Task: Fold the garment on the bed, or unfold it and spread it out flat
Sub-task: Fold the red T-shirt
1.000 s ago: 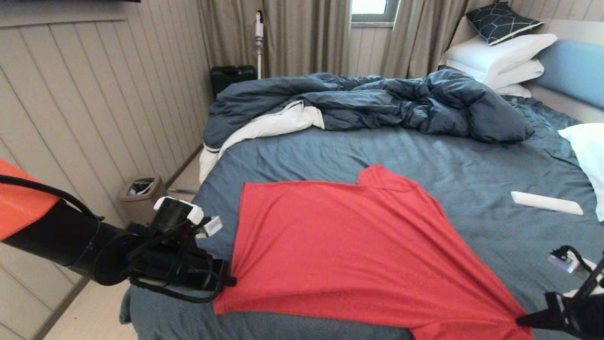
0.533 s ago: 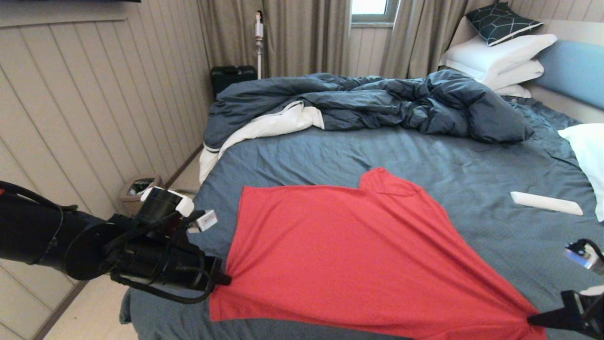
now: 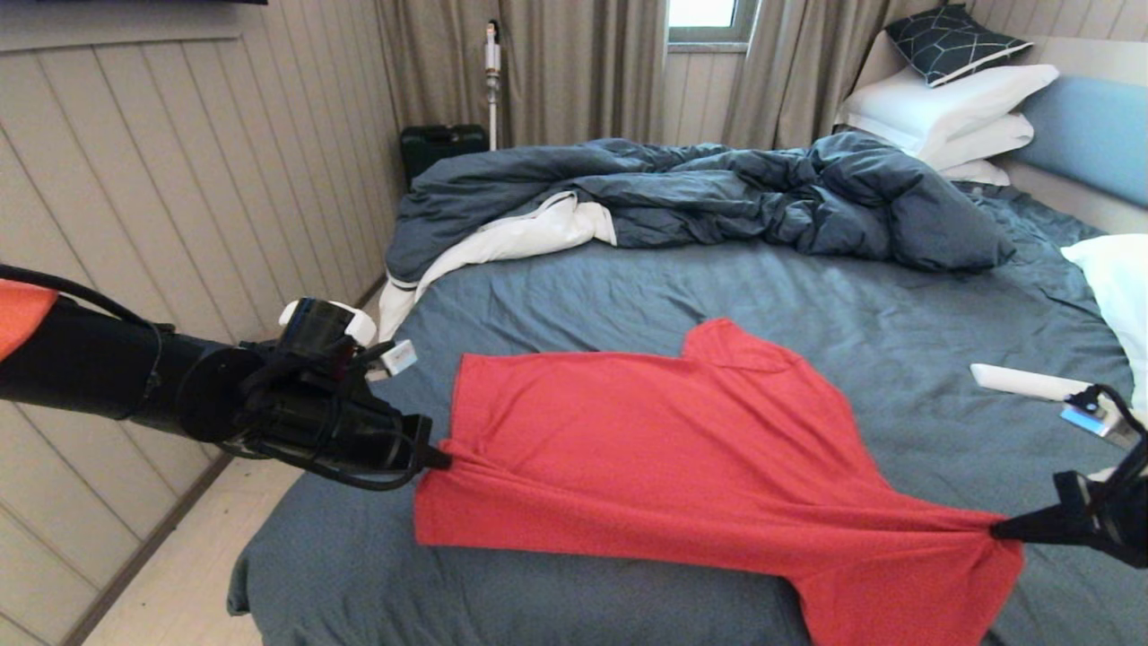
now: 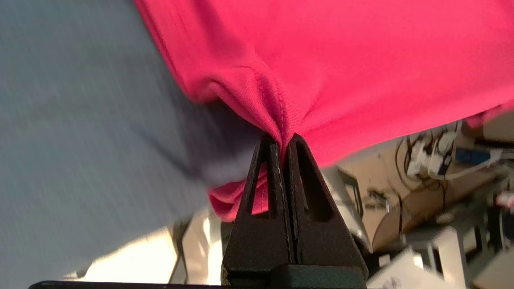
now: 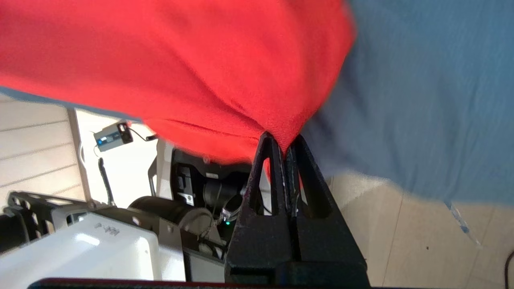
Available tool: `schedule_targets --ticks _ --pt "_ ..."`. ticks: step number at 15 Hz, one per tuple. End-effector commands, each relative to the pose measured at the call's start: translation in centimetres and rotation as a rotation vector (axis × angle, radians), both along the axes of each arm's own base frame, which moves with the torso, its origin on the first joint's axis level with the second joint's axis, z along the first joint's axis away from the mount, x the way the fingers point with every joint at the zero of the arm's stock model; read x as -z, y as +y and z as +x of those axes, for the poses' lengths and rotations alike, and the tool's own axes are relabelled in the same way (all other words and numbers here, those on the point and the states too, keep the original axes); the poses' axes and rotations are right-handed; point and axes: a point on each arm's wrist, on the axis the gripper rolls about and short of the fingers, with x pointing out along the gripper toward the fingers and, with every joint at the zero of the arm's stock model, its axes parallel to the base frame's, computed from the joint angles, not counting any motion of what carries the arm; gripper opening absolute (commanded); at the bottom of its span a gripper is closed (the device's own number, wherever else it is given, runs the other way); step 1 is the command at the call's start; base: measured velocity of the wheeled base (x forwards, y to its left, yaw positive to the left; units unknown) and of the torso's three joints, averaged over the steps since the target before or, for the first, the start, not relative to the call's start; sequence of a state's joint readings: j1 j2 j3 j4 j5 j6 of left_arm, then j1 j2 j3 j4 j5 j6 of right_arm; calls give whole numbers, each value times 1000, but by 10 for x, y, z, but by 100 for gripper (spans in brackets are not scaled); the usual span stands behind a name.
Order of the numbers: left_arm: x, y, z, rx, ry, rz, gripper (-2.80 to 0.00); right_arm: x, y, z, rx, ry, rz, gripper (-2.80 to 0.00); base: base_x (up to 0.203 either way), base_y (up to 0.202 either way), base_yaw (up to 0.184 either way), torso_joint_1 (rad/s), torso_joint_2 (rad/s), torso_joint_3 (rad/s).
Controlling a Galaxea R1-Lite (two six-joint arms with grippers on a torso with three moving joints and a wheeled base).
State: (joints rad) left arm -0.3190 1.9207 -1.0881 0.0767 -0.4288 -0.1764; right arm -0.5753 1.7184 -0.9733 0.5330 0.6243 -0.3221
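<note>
I have the red T-shirt [image 3: 682, 475] stretched across the near part of the bed [image 3: 628, 287], plain side up. Left gripper [image 3: 446, 458] is pinched tight partway along its left edge; right gripper [image 3: 995, 531] is clamped on the opposite side, near the bed's front edge.

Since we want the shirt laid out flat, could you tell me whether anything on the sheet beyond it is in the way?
A white stick-like object lies on the sheet to the right, beyond the red shirt; the duvet is heaped farther back.

Black cabled arms, orange sleeve, black triangular-fingered left tool [image 3: 444, 458], right tool [image 3: 997, 531]
</note>
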Motion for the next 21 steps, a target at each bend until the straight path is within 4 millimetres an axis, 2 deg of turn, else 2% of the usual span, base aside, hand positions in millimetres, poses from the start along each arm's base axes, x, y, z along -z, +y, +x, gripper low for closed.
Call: schedule_targets --ticks 1,3,7,9,14,21 --pt "23 -4 25 -11 42 7 -280 19 -11 29 -15 47 38 -280 0 0 0 0 0 0" --pt "33 -8 38 -14 53 8 -280 23 -11 51 -28 52 48 -280 0 0 0 0 0 0" --pt "52 -8 51 -24 80 22 -280 36 6 85 -100 78 63 -280 0 0 0 0 0 0" --pt "54 0 55 -45 80 22 -280 36 9 96 -104 73 61 -280 0 0 0 0 0 0" --pt "42 12 72 -90 31 -5 -280 33 5 118 -94 43 52 -280 0 0 0 0 0 0" --pt "46 9 83 -88 19 -7 -280 35 16 147 -112 29 55 -280 0 0 0 0 0 0"
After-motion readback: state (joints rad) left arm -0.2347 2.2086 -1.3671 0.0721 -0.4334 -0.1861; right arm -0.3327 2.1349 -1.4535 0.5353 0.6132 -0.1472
